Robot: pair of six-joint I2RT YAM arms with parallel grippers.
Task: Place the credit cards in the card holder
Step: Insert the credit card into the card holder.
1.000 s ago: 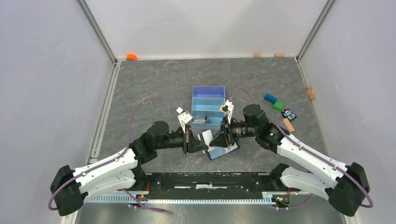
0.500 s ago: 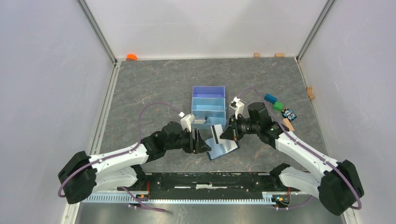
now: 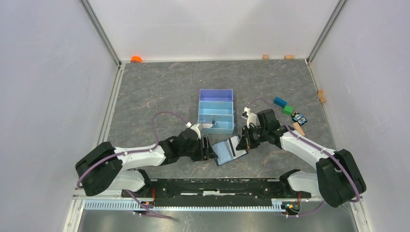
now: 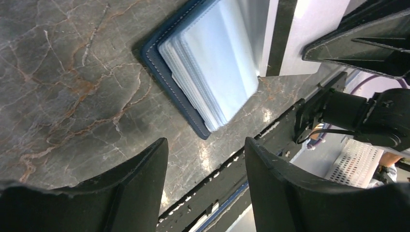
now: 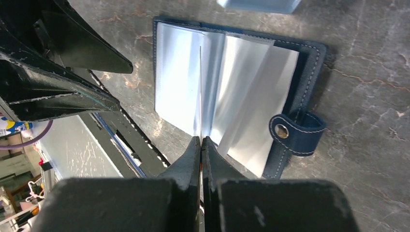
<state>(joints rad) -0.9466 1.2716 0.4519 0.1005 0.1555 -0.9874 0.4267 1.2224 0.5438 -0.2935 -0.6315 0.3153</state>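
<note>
Grey marbled tabletop (image 3: 159,92) is filling the enclosure, and at its near side both arms are reaching inward toward each other. Between them the card holder (image 5: 309,53) is lying open on the stone, navy cover down, snap tab hanging off one side and clear sleeves fanning upward. The left gripper (image 3: 207,149) is hovering just beside the holder's left edge with its fingers spread wide and nothing between them. The right gripper (image 5: 200,142) is pinching a credit card (image 4: 290,38), pale with a dark stripe, holding it on edge with its far end reaching in among the sleeves; whether it is already entering a pocket I cannot tell. Insertion looks to be the step in hand, and the next move is calling for a straight push along the card's own plane, perhaps with the left fingers steadying the floppy sleeves. Beyond the holder a blue and purple tray (image 3: 216,92) is sitting, with toy blocks (image 3: 288,110) farther right.
</note>
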